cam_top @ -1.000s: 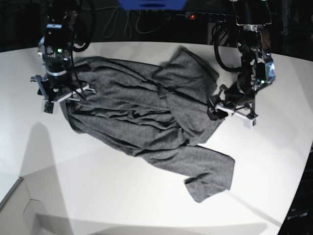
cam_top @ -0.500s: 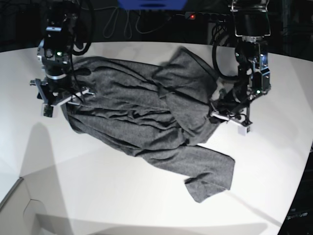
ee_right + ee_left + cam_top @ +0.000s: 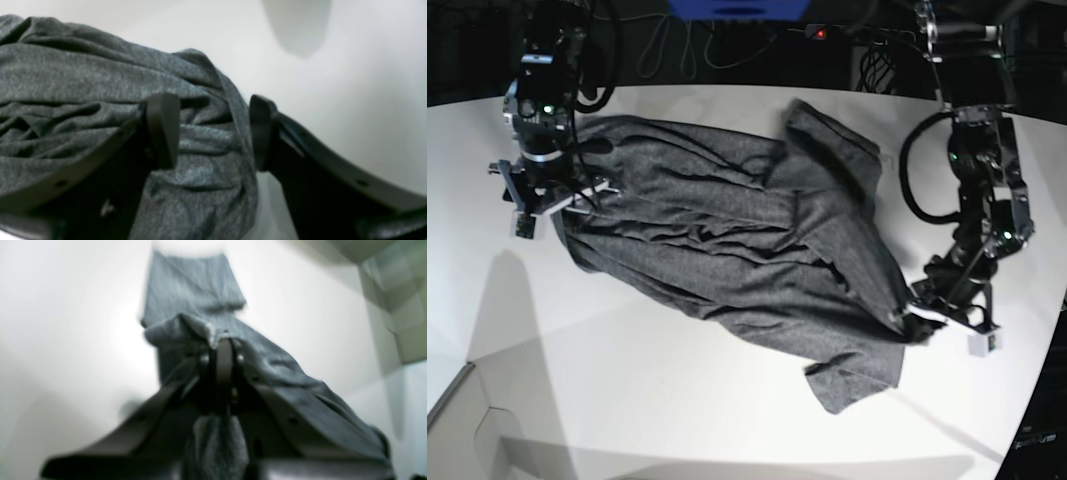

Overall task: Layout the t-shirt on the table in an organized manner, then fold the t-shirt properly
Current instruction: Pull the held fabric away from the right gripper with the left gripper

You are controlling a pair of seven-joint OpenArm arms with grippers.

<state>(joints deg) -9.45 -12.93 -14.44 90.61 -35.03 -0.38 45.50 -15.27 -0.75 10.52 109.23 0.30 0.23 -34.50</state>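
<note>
On the table [image 3: 727,420], the left gripper [image 3: 911,312] pinches the t-shirt [image 3: 727,240]; the right gripper [image 3: 552,195] gapes wide over its edge.

We see the t-shirt [image 3: 727,240] as soft knit cloth, heathered dark grey, matt and finely flecked, wrinkled into loose folds. The counter [image 3: 677,400] under it looks smooth and plain white, with a faint sheen. Both the left claw [image 3: 224,350] and right claw [image 3: 213,133] look like matt black plastic.

heather-grey t-shirt [image 3: 727,240] (darker folds) on white table [image 3: 627,400].
</note>
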